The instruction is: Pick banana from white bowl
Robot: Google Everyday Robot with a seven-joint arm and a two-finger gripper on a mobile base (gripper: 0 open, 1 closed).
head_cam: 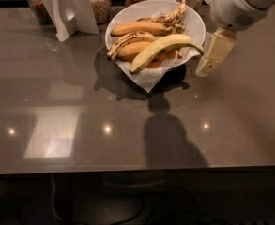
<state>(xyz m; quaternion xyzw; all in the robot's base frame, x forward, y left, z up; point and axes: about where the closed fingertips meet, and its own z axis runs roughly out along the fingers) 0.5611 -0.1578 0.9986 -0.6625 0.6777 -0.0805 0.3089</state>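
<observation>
The banana (163, 49), long, pale yellow-green and curved, lies on top at the front of the white bowl (193, 23), its dark stem tip pointing right over the rim. Shorter orange-yellow spotted bananas (138, 29) lie behind it. The bowl is lined with white paper that hangs over its front edge. My gripper (213, 54) hangs from the white arm just right of the bowl, its cream finger close beside the banana's stem tip, above the table.
Glass jars of grain (99, 3) and a white folded card stand (67, 8) stand at the back left of the grey table (57, 102). The arm's shadow falls on the table in front of the bowl.
</observation>
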